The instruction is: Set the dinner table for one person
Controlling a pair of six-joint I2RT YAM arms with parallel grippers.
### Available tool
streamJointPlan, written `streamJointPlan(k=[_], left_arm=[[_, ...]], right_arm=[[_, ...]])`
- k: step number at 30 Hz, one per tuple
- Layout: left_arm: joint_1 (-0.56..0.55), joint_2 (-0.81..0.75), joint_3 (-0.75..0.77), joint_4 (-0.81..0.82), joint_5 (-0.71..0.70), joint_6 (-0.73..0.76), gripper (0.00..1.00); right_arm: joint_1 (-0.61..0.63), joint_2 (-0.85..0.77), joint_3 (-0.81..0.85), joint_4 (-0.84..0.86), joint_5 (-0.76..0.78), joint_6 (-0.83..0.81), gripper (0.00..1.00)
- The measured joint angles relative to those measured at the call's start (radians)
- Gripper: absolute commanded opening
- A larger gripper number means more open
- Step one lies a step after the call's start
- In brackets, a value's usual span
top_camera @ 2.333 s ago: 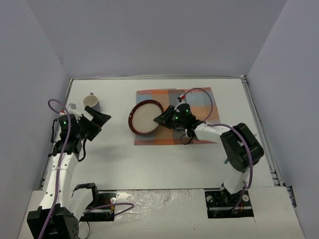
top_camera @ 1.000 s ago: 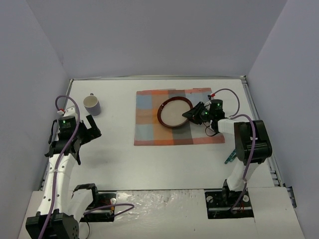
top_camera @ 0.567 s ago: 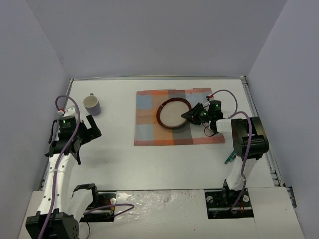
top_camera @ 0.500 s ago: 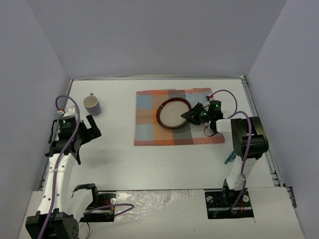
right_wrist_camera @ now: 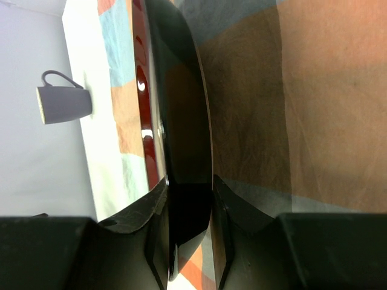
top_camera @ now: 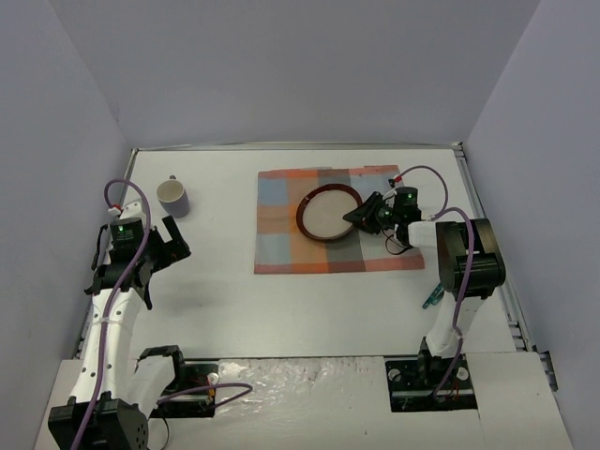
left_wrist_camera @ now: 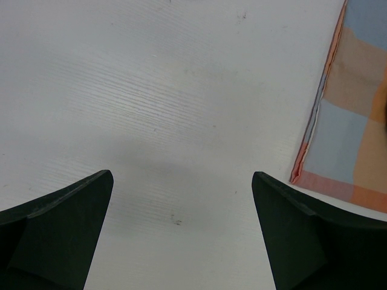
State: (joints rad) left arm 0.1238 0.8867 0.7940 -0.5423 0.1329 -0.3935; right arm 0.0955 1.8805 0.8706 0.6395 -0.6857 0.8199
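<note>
Setting the plate (top_camera: 323,214) on the plaid mat (top_camera: 281,246), with right gripper (top_camera: 354,216) pinching its 3 o'clock rim and left gripper (left_wrist_camera: 181,205) spread wide, empty. Next: release gently, then probably fetch the mug (top_camera: 173,198) at 10 o'clock.

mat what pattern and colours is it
Plaid mat: orange, light blue and grey-brown squares with a thin orange edge. Shows best in the top view.

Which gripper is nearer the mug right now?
Left. The left gripper hangs open just on the near side of the mug, not touching it. The right gripper is across the table, clamped on the plate rim over the mat.
</note>
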Motion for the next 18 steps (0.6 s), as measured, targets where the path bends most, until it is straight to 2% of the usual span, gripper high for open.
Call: streamJointPlan(k=[9, 15, 18], left_arm=[[0.0, 0.001, 0.0, 0.0, 0.0, 0.0, 0.97], [0.0, 0.001, 0.0, 0.0, -0.001, 0.0, 0.97], [0.0, 0.001, 0.0, 0.0, -0.001, 0.0, 0.97]], right_arm=[[-0.012, 0.001, 0.029, -0.103, 0.035, -0.082, 0.57], [-0.012, 0.001, 0.058, -0.176, 0.064, -0.123, 0.64], [-0.011, 0.0, 0.073, -0.208, 0.079, -0.142, 0.74]])
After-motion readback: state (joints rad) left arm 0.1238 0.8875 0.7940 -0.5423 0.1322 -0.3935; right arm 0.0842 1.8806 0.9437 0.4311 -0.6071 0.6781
